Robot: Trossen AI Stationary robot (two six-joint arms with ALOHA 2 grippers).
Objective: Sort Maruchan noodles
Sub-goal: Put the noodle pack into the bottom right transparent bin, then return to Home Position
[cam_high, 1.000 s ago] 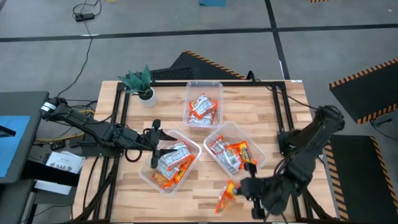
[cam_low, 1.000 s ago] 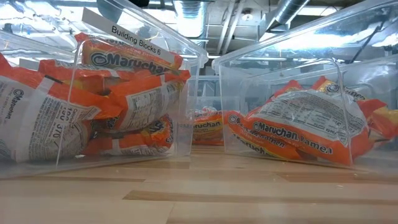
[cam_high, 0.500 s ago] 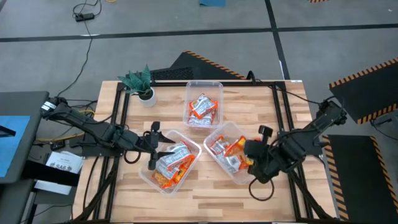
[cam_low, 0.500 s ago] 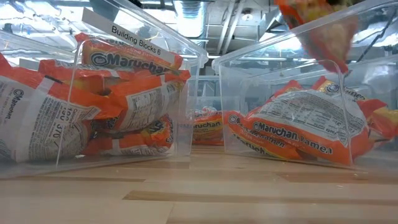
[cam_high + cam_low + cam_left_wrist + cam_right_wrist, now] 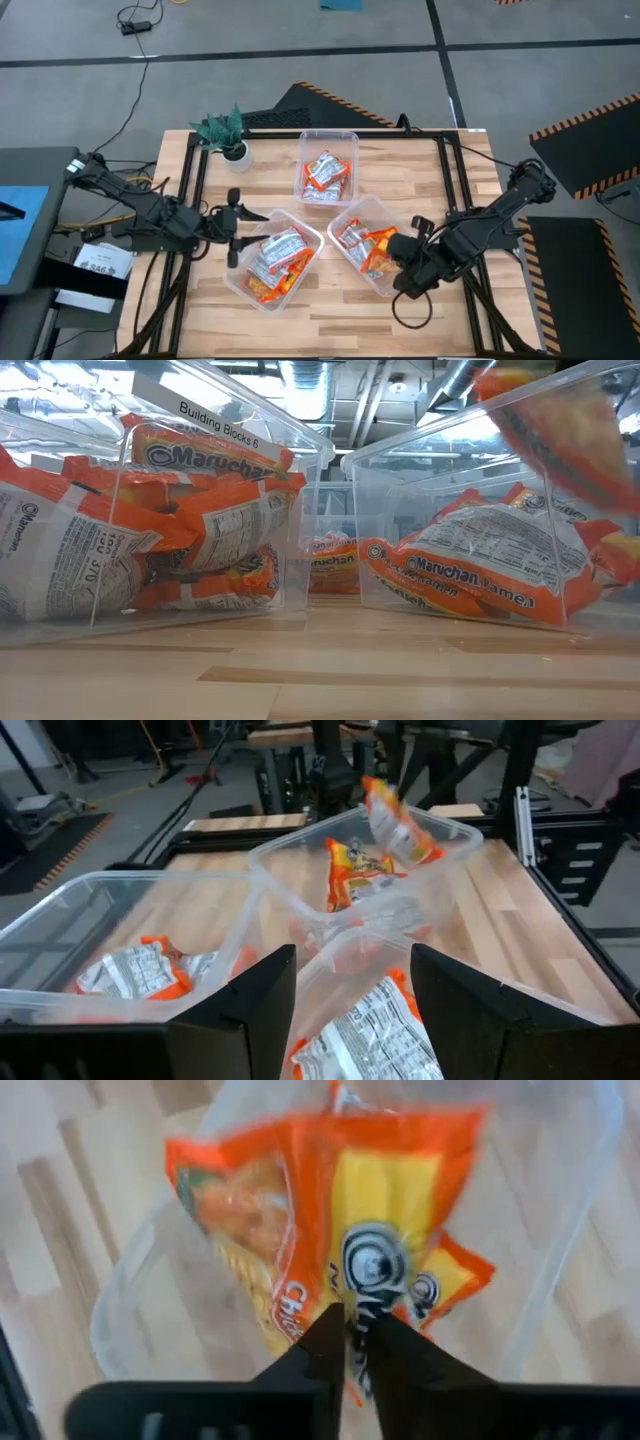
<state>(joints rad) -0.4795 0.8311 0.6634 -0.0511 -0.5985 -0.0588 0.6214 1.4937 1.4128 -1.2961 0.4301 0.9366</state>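
Right wrist view alone: right gripper (image 5: 352, 1342) fingers pinching orange packet (image 5: 330, 1220)

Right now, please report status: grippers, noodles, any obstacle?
Right gripper over right tub, orange Maruchan packet at its fingertips. Left gripper open beside left tub. No obstacle seen.

"Maruchan" on noodle packets (image 5: 215, 458); "Building Blocks 6" tub label (image 5: 218, 422).
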